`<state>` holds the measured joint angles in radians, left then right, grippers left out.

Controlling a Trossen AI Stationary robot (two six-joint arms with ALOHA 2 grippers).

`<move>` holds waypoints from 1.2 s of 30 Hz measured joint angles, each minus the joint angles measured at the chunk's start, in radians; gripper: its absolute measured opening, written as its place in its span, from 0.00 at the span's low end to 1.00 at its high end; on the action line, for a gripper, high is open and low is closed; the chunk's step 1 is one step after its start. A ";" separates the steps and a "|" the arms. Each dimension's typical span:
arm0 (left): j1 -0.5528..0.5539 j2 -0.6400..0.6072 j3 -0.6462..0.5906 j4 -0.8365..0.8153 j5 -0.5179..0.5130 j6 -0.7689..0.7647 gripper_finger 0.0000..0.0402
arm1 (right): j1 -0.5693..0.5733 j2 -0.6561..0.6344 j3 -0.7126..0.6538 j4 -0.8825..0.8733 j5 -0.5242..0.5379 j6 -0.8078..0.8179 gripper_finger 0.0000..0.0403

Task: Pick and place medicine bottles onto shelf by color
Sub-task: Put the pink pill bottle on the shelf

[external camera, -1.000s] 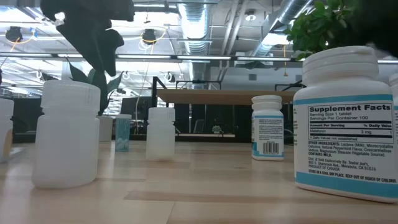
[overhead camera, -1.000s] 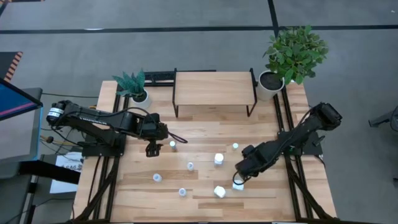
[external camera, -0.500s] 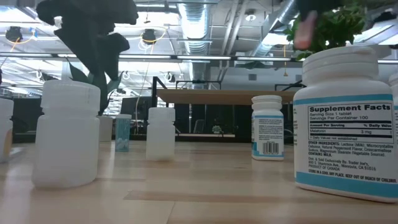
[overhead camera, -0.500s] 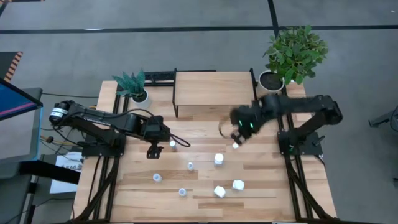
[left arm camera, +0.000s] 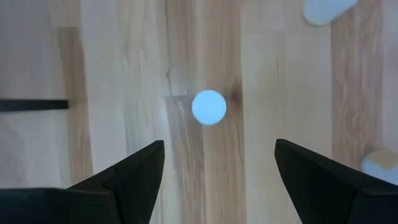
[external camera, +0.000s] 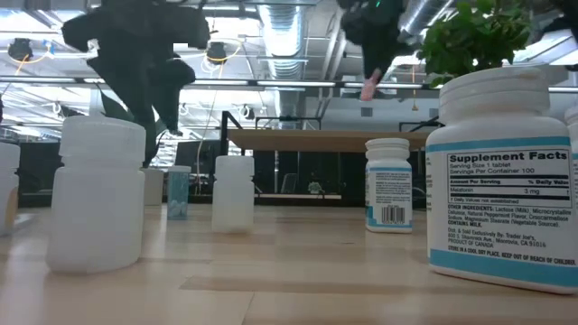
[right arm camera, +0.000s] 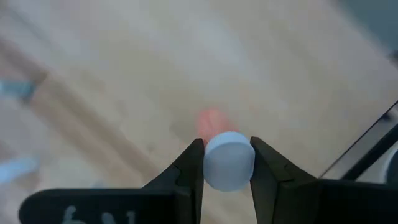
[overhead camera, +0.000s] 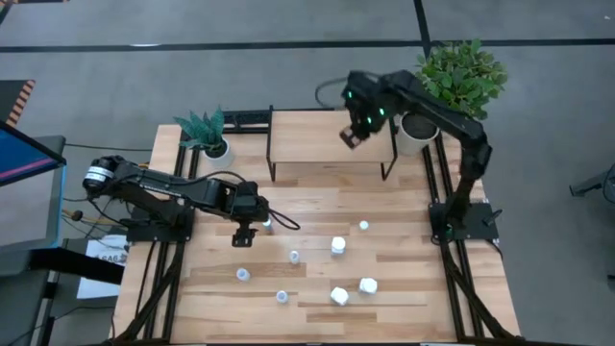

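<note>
The worktop carries the shelf at its far edge and eight bottles scattered across the near half. The right end effector hangs over the shelf's right end, clenched on a small bottle with a pale cap and a reddish lower part. The risk here is the drop: let go from too high, or too close to the shelf's right edge, and the light bottle may tip, roll off and fall behind the worktop.

The left end effector hovers low over the worktop with its fingers spread, a blue-capped bottle standing between and ahead of them. Closing off-centre could knock that bottle over or push it toward its neighbour, spoiling the grasp.
</note>
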<state>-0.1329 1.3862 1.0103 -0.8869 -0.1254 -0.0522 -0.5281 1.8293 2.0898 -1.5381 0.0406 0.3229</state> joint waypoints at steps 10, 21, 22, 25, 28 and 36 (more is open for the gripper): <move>0.003 0.170 0.000 0.032 0.006 0.007 0.73 | -0.136 0.213 0.214 -0.033 -0.009 -0.145 0.24; 0.003 0.163 0.003 0.095 -0.039 0.004 0.73 | -0.187 0.255 0.213 -0.034 0.087 -0.148 0.24; 0.004 0.164 0.003 0.097 -0.039 0.004 0.73 | -0.187 0.255 0.213 -0.033 0.104 -0.148 0.24; 0.004 0.164 0.003 0.099 -0.039 0.004 0.73 | -0.187 0.255 0.213 -0.033 0.116 -0.148 0.24; 0.004 0.164 0.003 0.100 -0.039 0.004 0.73 | -0.186 0.255 0.213 -0.033 0.116 -0.156 0.24; 0.004 0.164 0.004 0.100 -0.039 0.005 0.73 | -0.163 0.255 0.211 -0.033 0.114 -0.221 0.24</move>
<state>-0.1291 1.5505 1.0142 -0.7865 -0.1642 -0.0475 -0.6915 2.0842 2.3008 -1.5707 0.1545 0.1016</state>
